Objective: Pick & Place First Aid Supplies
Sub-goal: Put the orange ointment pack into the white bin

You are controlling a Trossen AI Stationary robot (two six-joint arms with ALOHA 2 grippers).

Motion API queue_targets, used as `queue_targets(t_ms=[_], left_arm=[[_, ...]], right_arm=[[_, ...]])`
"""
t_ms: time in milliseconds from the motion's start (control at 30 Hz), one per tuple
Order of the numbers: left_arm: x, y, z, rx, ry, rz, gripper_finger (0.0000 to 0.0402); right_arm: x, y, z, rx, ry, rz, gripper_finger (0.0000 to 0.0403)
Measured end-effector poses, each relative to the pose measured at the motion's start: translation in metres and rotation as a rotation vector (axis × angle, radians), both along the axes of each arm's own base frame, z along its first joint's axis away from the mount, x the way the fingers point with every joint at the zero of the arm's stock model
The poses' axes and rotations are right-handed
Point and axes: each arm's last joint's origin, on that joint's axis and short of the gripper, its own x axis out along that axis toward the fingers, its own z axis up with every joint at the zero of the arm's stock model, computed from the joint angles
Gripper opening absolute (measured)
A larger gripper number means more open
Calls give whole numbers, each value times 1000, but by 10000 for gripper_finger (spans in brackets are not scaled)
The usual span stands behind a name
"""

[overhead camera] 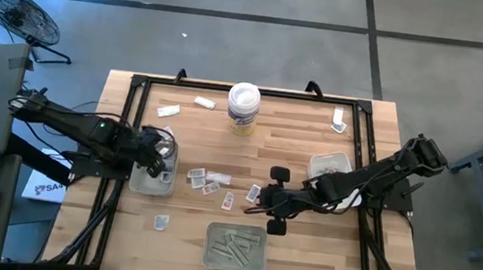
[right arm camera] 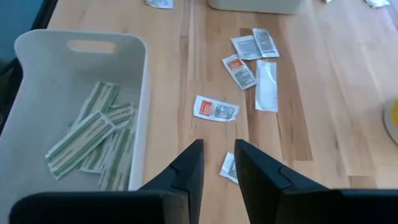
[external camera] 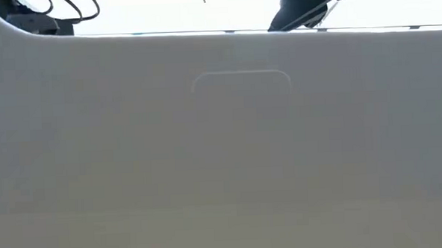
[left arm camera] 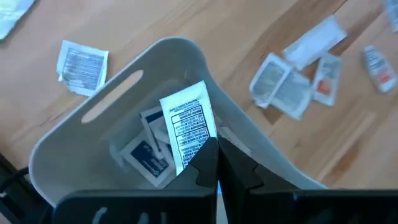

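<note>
My left gripper [left arm camera: 217, 167] is shut on a white packet with blue print [left arm camera: 189, 121], above the left grey tray [left arm camera: 74, 118], which has several like packets [left arm camera: 146, 158] lying in it. In the high view this gripper [overhead camera: 160, 158] hangs over that tray [overhead camera: 139, 181]. My right gripper [right arm camera: 218, 158] stands open above the bare table, with a small packet [right arm camera: 228, 168] lying on the wood below the gap. Loose first aid supplies [overhead camera: 207, 181] lie flat at the table's middle, among them red-print packets [right arm camera: 214, 109]. My left gripper pinches the blue-print packet by its one short end [left arm camera: 198, 154] between the two shut fingers. The fingers slant down from above. The packet sticks out past the fingertips, tilted, clear of the tray's floor.
A near tray [overhead camera: 234, 247] holds several green-striped strip wrappers [right arm camera: 93, 134]. A third tray [overhead camera: 328, 165] lies under the right arm. A white tub [overhead camera: 242, 108] stands at the far middle. Single packets lie at the far left [overhead camera: 169, 109] and far right [overhead camera: 339, 118]. A tray wall [external camera: 222, 139] fills the low view.
</note>
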Motion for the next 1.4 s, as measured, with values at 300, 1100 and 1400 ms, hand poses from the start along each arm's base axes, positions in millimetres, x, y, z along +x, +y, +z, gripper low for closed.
queue_targets(t_ms=[300,1100,1400], left_arm=[[10,-2,-6,72,54,-23,1],[66,-23,24,83,-453,-489,1],[113,-40,19,105,-657,-696,1]], right_arm=[[1,-2,0,38,10,-3,83],[10,-4,-6,-142,-205,-1,83],[15,-20,-21,-168,-533,120,113]])
